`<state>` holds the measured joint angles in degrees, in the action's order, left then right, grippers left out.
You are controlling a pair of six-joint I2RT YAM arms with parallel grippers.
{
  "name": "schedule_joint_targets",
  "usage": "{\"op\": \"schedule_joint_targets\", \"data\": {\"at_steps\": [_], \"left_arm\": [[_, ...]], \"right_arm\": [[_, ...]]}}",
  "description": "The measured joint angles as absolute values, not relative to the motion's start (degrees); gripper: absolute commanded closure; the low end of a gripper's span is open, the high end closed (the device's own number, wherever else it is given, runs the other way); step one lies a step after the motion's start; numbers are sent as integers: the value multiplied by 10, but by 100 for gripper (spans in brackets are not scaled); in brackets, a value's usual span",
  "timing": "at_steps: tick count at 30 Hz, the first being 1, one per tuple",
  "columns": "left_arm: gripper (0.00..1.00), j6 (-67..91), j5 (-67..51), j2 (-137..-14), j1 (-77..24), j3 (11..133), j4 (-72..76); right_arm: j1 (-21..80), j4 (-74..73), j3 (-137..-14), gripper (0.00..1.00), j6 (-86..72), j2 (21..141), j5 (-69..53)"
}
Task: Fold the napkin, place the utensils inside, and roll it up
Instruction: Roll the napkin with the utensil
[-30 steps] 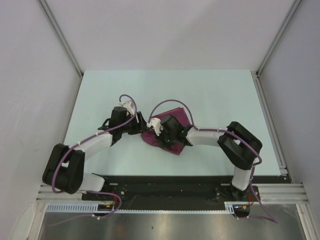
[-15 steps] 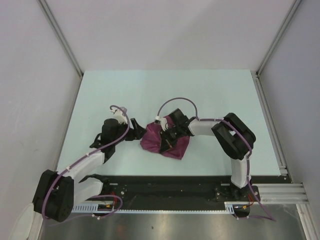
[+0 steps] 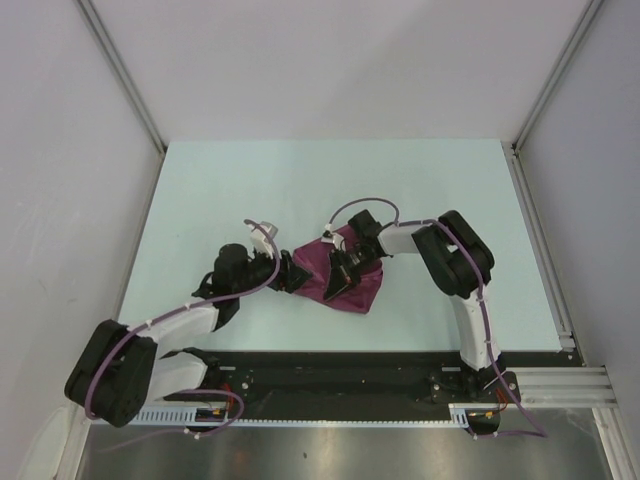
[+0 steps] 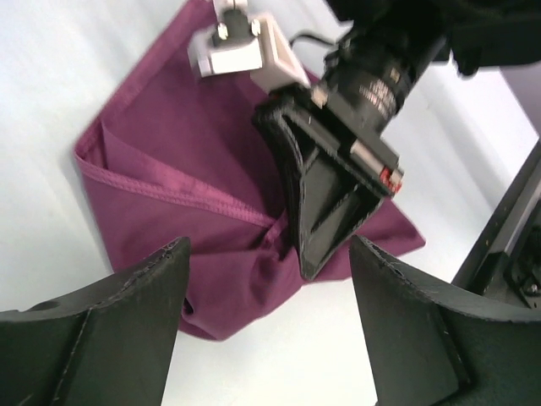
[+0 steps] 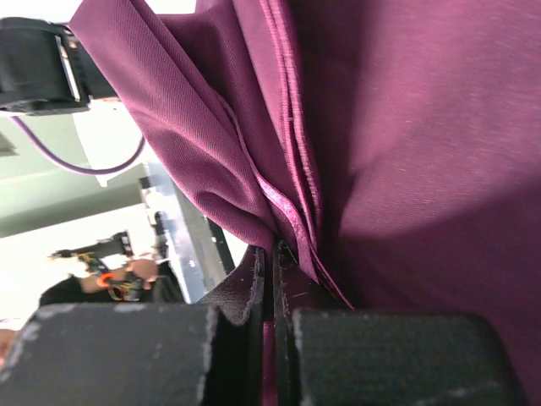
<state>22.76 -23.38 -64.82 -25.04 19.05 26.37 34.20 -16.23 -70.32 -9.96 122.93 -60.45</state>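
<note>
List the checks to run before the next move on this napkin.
1. Right gripper shut on a fold of the napkin: ok.
2. Left gripper open and holding nothing: ok.
3. Left gripper touching the cloth: cannot tell.
4. Spoon in sight: not ok, no view shows it.
5. Napkin folded flat: not ok, it is bunched and creased.
6. Napkin fully on the table: ok.

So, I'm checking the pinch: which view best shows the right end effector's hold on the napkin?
Right wrist: the right end effector is closed on a fold of the napkin, seen close up. Left wrist shows it from outside, tip on the napkin; top external shows it small.
</note>
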Motion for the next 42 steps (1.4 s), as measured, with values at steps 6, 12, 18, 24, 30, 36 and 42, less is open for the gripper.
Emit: {"op": "schedule_joint_targets", "data": {"at_steps": [6,12,18,24,30,36,42], "left_arm": [[20,215,-237,-669,-271,190,263],[20,186,-221,-658,-282,183,265],[20,170,-223,-700,-283,183,288],[21,163,-220,-740,-284,187,290],[25,158,-211,-776,-286,212,278],[24,139,-203,-782,-299,232,244],[24,125,-177,-785,-317,243,209]], "right_arm": [[329,-171,-713,100,-110,1248,-631],[324,-180,-725,100,-120,1265,-654],[322,-184,-728,100,-120,1269,-659],[322,-184,-728,100,-123,1270,-659],[320,-184,-729,100,-131,1271,-660],[315,-184,-731,100,-144,1275,-663],[309,-183,-732,100,-159,1281,-671]]}}
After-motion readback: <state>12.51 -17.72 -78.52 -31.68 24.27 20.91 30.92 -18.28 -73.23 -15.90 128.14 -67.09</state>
